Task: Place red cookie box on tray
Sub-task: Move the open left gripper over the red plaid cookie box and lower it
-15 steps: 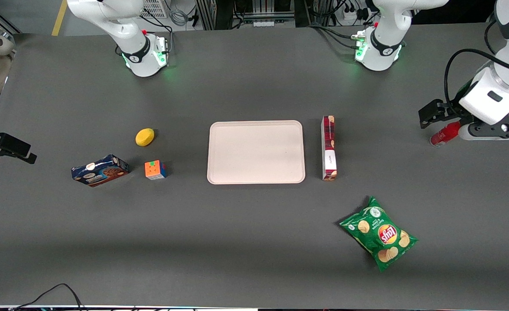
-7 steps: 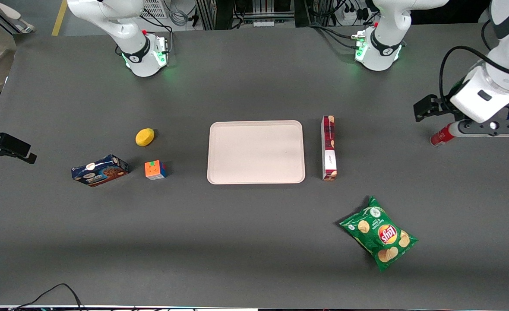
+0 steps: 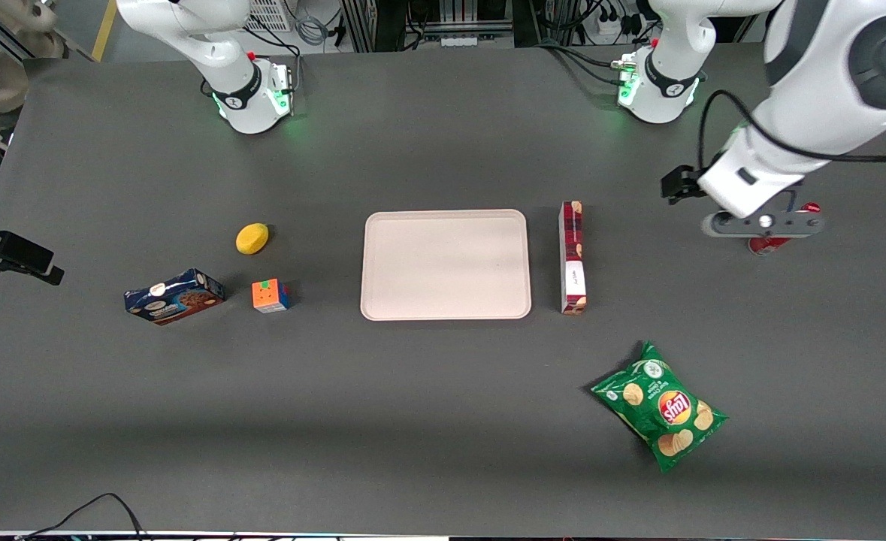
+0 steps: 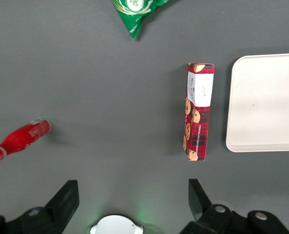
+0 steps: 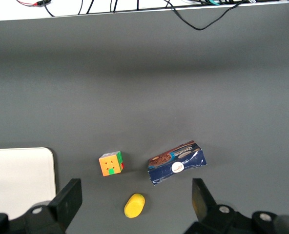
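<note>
Step in hand, as judged: approach to the red cookie box (image 3: 573, 257) — nothing grasped yet.

The box is lying flat on the table (image 3: 443, 391), just beside the tray (image 3: 445, 264) on the side toward the working arm's end, apart from the rim, long axis parallel to that tray edge. The white label band sits nearer the front camera than the box's middle.

The gripper (image 4: 134, 200) is held above the table toward the working arm's end, well apart from the box and high above the red bottle (image 4: 18, 140), off to one side of it. In the wrist view the fingers are seen spread wide with bare table between them — nothing is held.

For a clean grasp:
- The gripper should be centred over the middle of the box's length, so the long carton is not left to droop or swing from one end.
- The fingers should be closed across the narrow width. The long axis looks too much for the opening.
- The gap between box and tray rim is narrow, so the finger on that side should be lowered carefully to avoid catching the rim.
- Squeeze should be kept moderate, since a thin carton is likely to crush.
- The bottle lies well below the arm; it should be cleared on the way across. The chips bag (image 3: 660, 406) is out of the path.
</note>
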`<action>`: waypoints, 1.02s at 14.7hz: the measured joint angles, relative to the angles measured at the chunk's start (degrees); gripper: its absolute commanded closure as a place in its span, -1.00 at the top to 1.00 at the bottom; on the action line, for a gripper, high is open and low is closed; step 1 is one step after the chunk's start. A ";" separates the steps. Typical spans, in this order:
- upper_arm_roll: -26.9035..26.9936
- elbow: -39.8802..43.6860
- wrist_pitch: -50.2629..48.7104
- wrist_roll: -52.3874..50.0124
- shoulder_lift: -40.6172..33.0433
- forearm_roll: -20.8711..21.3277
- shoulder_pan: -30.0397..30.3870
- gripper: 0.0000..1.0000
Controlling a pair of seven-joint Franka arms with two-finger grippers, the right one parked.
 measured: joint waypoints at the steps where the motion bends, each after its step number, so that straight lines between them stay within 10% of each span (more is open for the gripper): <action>1: -0.50 -2.10 2.02 -0.44 -0.13 -0.02 -0.06 1.00; 15: -10.81 -37.24 45.34 -8.71 -3.63 -6.49 -0.57 1.00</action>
